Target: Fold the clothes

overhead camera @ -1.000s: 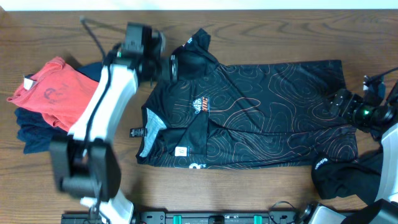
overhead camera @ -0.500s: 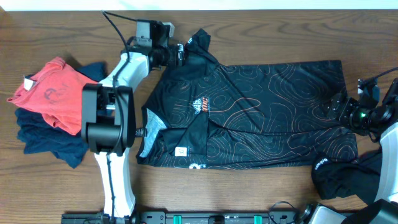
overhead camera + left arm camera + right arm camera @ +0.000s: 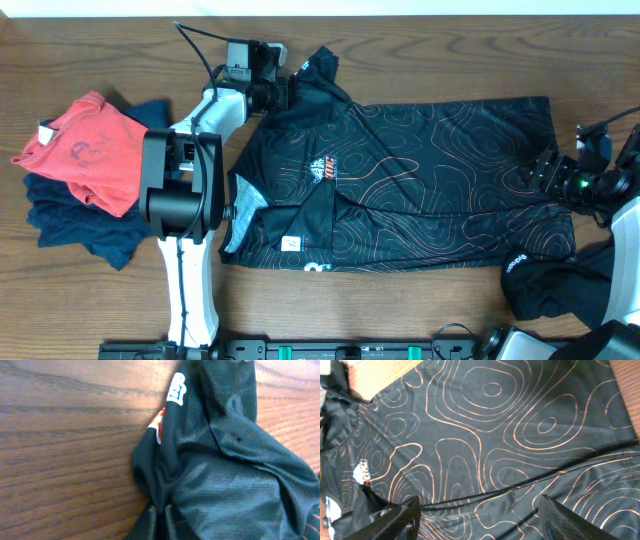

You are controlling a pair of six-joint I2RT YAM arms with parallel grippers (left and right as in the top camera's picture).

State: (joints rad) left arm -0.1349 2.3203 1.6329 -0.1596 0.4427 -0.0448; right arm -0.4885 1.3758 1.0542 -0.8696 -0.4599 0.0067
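Left pincer (image 3: 288,90) pinching T-shirt (image 3: 430,180) sleeve edge

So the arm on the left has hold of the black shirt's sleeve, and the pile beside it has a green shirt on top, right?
Not green. The overhead view shows the pile's top garment is red, lying on dark blue clothes. The rest stands: the left gripper appears to pinch the sleeve of the black T-shirt.
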